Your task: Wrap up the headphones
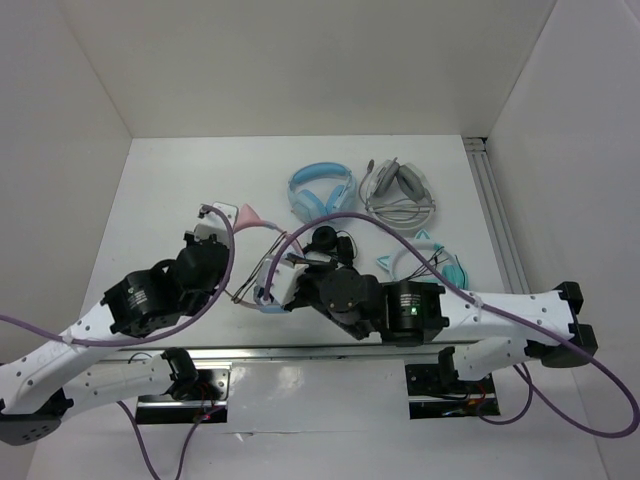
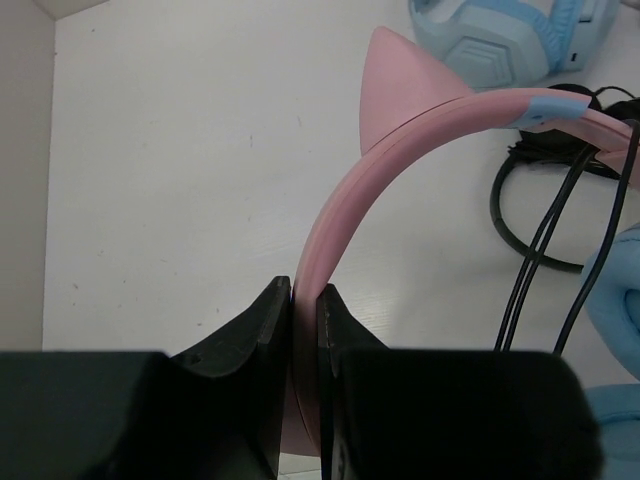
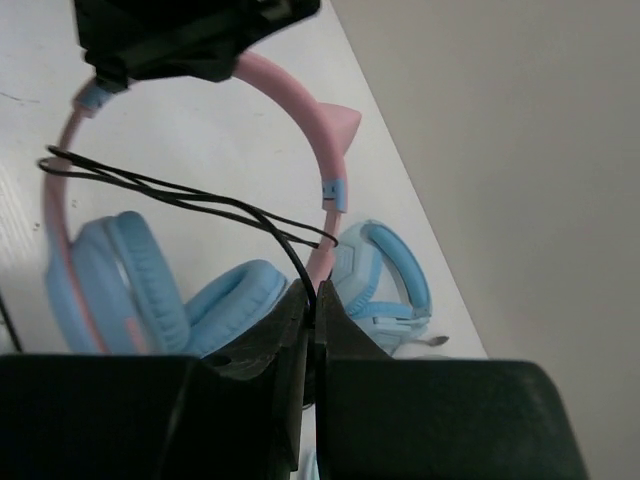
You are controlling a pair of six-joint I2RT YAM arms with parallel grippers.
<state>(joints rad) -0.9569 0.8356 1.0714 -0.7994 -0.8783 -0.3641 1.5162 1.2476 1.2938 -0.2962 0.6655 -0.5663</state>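
The headphones have a pink cat-eared headband (image 2: 400,140), light blue ear cups (image 3: 140,280) and a thin dark cable (image 3: 240,210). In the top view they show between the two arms, with the pink ear (image 1: 250,215) to the left. My left gripper (image 2: 305,300) is shut on the headband, near the top of its arch. My right gripper (image 3: 312,300) is shut on the cable, which runs from its jaws across the headband as two strands. In the top view the left gripper (image 1: 222,213) is at the pink band and the right gripper (image 1: 272,283) is by the ear cups.
All-blue headphones (image 1: 320,190) lie just behind, and also show in the left wrist view (image 2: 500,40). Grey-white headphones (image 1: 400,190) lie to their right. Teal-cupped cat-ear headphones (image 1: 430,260) lie by the right arm. Black headphones are in the middle. White walls enclose the table.
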